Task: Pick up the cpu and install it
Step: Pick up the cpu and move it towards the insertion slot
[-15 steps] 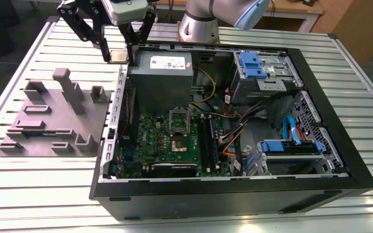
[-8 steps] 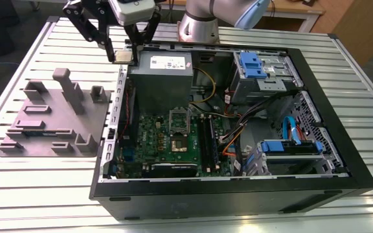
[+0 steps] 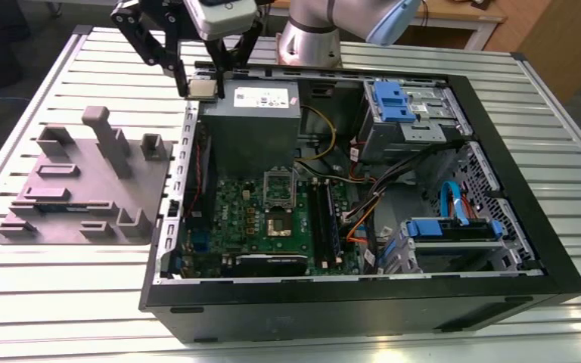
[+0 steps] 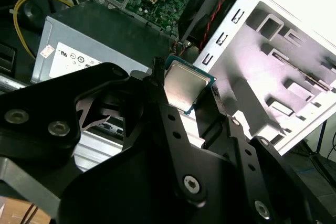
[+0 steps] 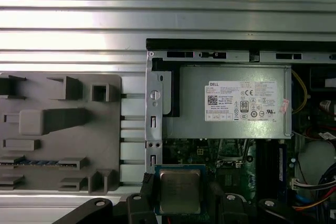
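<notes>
Above the far corner of the open case (image 3: 371,302), beside the power supply (image 3: 250,113), the hand (image 3: 202,91) was clamped on the cpu (image 3: 203,88), well apart from the socket (image 3: 278,223); I judged this the carrying step, with seating demanding square, level alignment.

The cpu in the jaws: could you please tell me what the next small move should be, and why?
Probably a short carry of the cpu over the grey box toward the socket. The jaws are shut on the chip's edges, and it hangs in the air by the case wall, beside the box and well short of the socket on the board.
</notes>
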`<action>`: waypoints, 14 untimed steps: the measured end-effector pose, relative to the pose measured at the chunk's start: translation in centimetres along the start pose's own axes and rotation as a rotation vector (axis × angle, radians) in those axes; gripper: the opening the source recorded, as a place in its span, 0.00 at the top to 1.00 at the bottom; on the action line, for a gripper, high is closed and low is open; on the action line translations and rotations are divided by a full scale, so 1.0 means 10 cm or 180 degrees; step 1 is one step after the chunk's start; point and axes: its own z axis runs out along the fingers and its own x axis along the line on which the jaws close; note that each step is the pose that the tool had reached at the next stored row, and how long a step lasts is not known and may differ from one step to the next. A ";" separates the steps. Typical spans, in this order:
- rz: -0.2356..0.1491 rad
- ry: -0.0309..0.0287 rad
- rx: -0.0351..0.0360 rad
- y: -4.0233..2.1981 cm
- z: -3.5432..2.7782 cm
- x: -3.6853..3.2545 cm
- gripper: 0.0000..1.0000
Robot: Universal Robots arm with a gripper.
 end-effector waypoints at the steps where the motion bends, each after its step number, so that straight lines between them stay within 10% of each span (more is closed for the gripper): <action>1: 0.0000 0.0000 0.0000 0.000 0.000 -0.004 0.53; 14: 0.0000 0.0000 0.0000 -0.001 0.000 -0.008 0.53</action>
